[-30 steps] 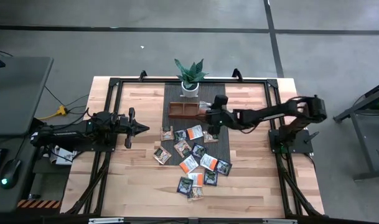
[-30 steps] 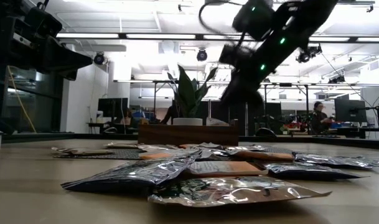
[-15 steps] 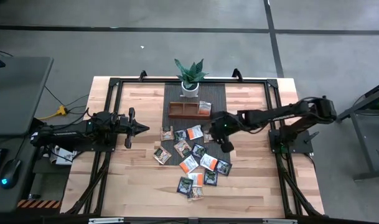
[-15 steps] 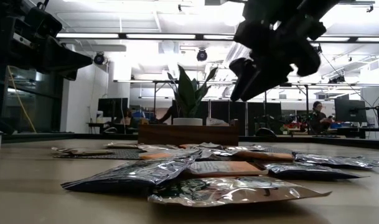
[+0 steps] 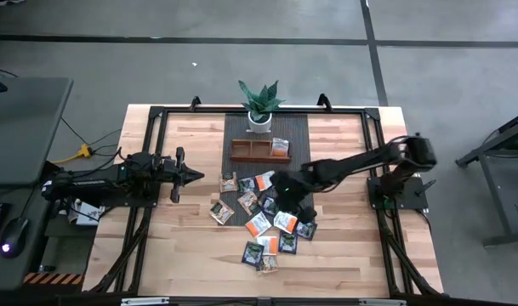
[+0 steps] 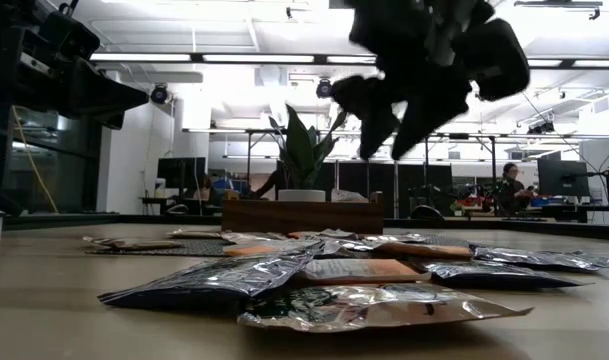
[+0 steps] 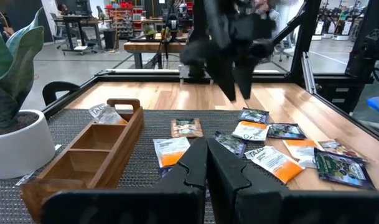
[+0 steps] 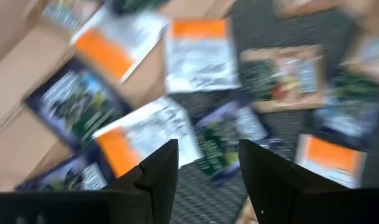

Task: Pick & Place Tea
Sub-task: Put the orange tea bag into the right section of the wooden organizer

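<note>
1. One sachet now lies in the right-end compartment of the wooden tray, and your right gripper has swung away from the tray within the last second to hover over the scattered pile of tea sachets.
2. Your right gripper's fingers are spread with nothing between them; the wrist view shows bare gap and packets below. That reads as one delivery finished and the next pick about to start.
3. Your left gripper waits at the left side of the table, its fingers pressed together, well apart from the pile.
4. Most of the tea remains loose on the dark mesh mat and the pale wood of the table, so the task looks early.
5. Expect flat, square foil packets: crinkled and shiny at table level, some orange-and-white, some dark green, some tan. Several overlap, so a thin edge may be hard to catch cleanly.
6. Note the potted plant in its white pot just behind the tray.
</note>
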Robot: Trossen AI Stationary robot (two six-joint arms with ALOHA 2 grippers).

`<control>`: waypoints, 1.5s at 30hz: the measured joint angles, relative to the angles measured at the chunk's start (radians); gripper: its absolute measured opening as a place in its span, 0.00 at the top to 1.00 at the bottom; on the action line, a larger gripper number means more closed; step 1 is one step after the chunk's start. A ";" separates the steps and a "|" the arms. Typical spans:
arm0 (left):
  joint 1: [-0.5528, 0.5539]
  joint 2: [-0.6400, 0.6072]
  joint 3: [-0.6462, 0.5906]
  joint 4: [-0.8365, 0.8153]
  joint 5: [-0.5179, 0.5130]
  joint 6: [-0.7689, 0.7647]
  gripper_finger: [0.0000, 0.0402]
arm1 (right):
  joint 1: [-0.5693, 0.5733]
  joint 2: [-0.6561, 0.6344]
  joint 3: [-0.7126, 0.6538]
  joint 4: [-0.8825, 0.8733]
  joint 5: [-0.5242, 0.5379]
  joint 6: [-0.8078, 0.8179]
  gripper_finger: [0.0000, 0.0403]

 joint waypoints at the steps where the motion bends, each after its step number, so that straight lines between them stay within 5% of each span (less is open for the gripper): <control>1: 0.000 0.000 0.000 0.000 0.000 0.000 1.00 | 0.007 0.027 0.028 -0.038 -0.004 -0.019 0.59; 8: 0.000 0.000 0.000 0.000 0.001 0.000 1.00 | 0.054 0.150 0.143 -0.172 -0.048 -0.138 0.59; 20: 0.000 0.000 0.000 0.000 0.003 0.000 1.00 | 0.096 0.173 0.159 -0.084 -0.018 -0.279 0.59; 45: 0.000 0.000 0.000 0.000 0.002 0.000 1.00 | 0.035 0.223 0.159 -0.083 -0.053 -0.252 0.59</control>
